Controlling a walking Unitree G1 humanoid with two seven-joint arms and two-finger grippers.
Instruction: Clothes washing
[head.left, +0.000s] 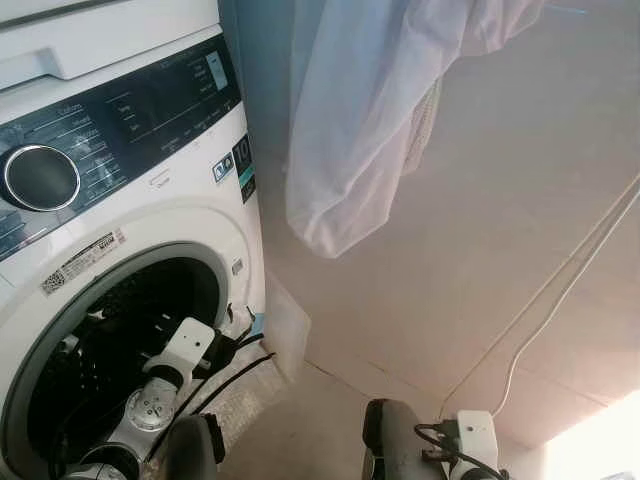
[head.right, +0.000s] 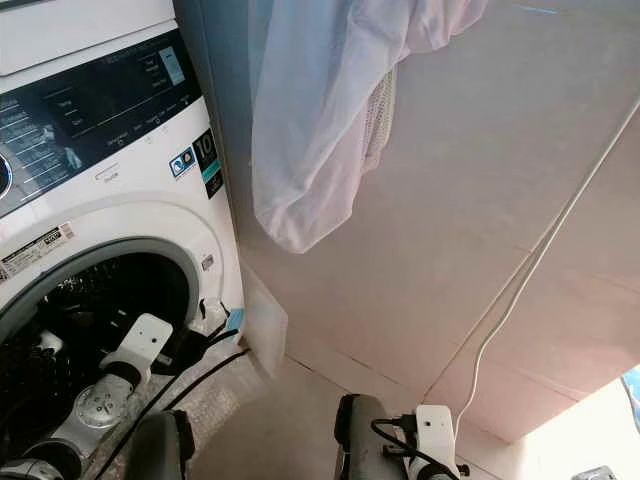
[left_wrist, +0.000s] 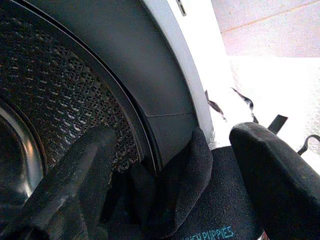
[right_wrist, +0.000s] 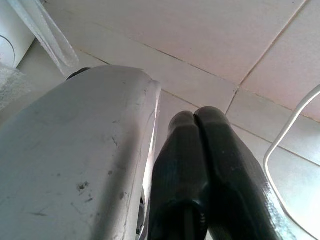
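Observation:
The white front-loading washing machine (head.left: 120, 200) stands at the left with its round opening uncovered and the dark perforated drum (left_wrist: 60, 100) showing. My left arm reaches to the right rim of that opening. In the left wrist view my left gripper (left_wrist: 172, 137) is open, its fingers (left_wrist: 75, 175) wide apart, and a black garment with teal lettering (left_wrist: 195, 200) lies between them over the drum's rubber rim. My right gripper (right_wrist: 196, 117) hangs low at the right, shut with nothing in it.
A white garment (head.left: 350, 130) hangs against the tiled wall above and right of the machine. A clear plastic sheet (head.left: 285, 330) leans beside the washer's lower corner. A white cable (head.left: 560, 300) runs down the wall to the floor.

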